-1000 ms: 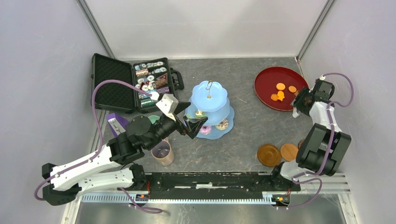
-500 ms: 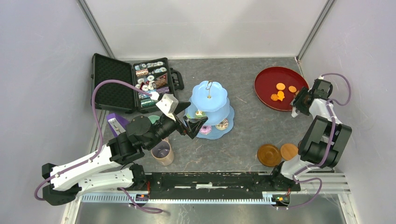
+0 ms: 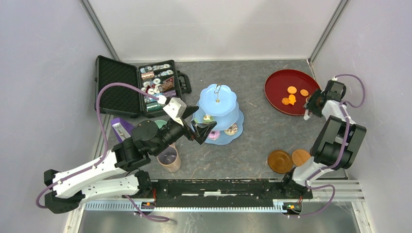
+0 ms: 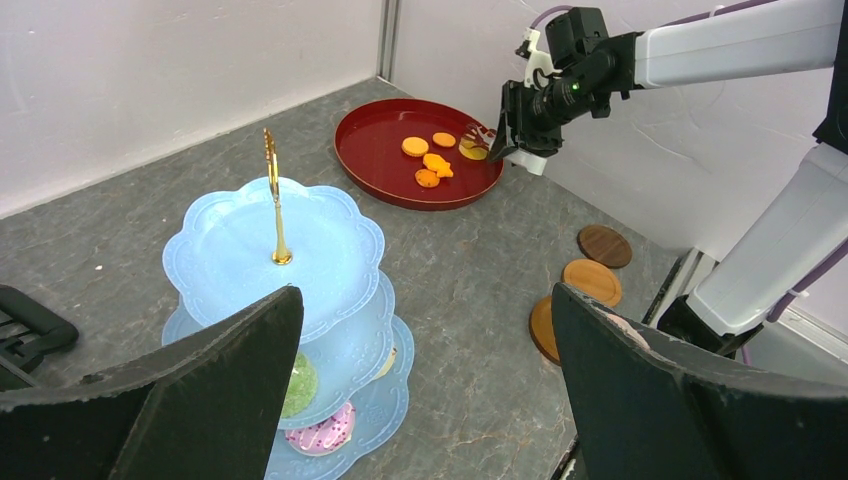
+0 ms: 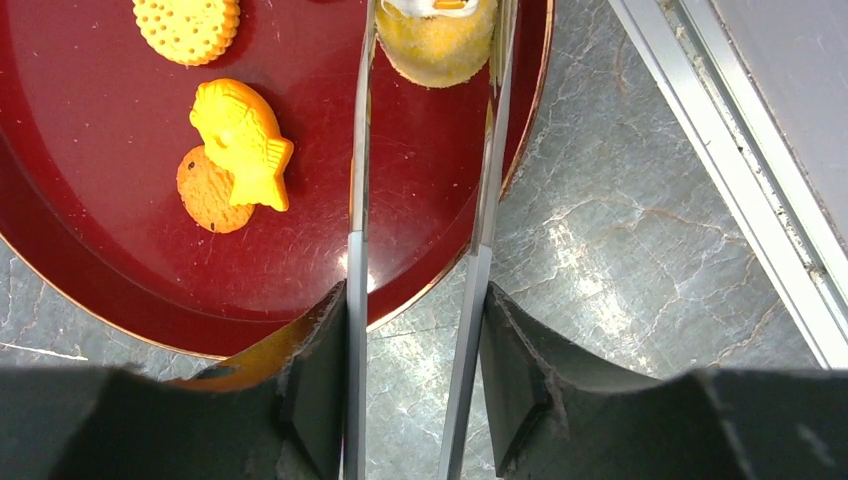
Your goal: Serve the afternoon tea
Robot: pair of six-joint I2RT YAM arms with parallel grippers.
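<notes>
The pale-blue three-tier cake stand [image 3: 217, 99] [image 4: 230, 240] stands mid-table, with a pink donut [image 4: 322, 430] and a green cake [image 4: 297, 385] on its lower tiers. My left gripper [image 3: 201, 127] [image 4: 425, 300] hovers open beside the stand's front left, nothing between its fingers. My right gripper [image 3: 315, 102] [image 5: 415, 300] is shut on metal tongs [image 5: 357, 150]. The tong tips straddle a yellow cake [image 5: 437, 35] at the right edge of the dark-red tray [image 3: 279, 82] [image 5: 100, 260]. Orange biscuits [image 3: 291, 90] and a fish-shaped one [image 5: 240, 140] lie on the tray.
Brown coasters [image 3: 280, 161] [image 4: 592, 280] lie at the front right. A tan mug [image 3: 169, 159] and a green cup [image 3: 160, 124] sit under the left arm. An open black case of tins [image 3: 116, 87] is back left. The right wall is close to the right arm.
The right wrist has shifted slightly away from the right wall and the tongs have closed in a little around the yellow cake. The left arm has not moved.
</notes>
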